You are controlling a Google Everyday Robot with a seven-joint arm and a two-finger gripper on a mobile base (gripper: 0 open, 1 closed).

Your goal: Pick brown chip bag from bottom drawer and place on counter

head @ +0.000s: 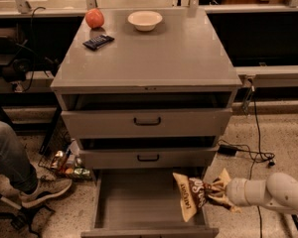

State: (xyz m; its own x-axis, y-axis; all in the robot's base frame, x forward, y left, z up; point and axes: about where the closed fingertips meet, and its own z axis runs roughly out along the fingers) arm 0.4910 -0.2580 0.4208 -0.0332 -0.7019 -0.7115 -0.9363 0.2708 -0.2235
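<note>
The brown chip bag, dark brown with cream ends and white lettering, is held lifted over the right side of the open bottom drawer. My gripper comes in from the right on a white arm and is shut on the bag's right end, just above the drawer's right wall. The counter is the flat grey top of the cabinet, well above the gripper.
On the counter stand a white bowl, a red apple and a small dark candy bar at the back left. Two upper drawers with black handles are partly open. A person's leg and shoe and floor clutter lie left; cables lie right.
</note>
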